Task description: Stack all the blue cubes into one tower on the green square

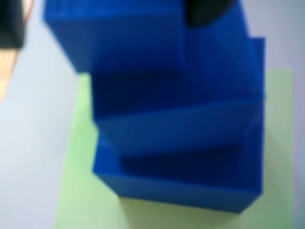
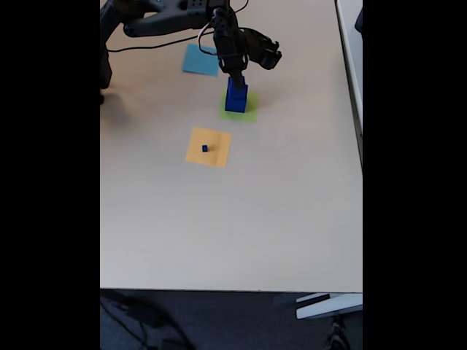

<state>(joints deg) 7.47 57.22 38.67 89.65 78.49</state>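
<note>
A stepped tower (image 1: 181, 143) of dark-blue cubes stands on the green square (image 1: 86, 200), widest at the base. Its top cube (image 1: 114, 43) sits skewed toward the upper left of the wrist view. My gripper (image 1: 107, 19) straddles that top cube. The right finger (image 1: 207, 9) is at the cube's edge, and the left finger (image 1: 9, 24) stands apart from it with a strip of table showing between, so the gripper is open. In the fixed view the gripper (image 2: 236, 79) hangs right over the tower (image 2: 236, 96) on the green square (image 2: 250, 113). A tiny blue cube (image 2: 204, 148) lies alone.
The tiny cube rests on an orange-yellow square (image 2: 215, 153) in front of the green one. A light-blue square (image 2: 198, 62) lies at the back left under the arm. A cable (image 2: 146, 45) trails across the table at the back. The table edge (image 2: 350, 109) runs down the right.
</note>
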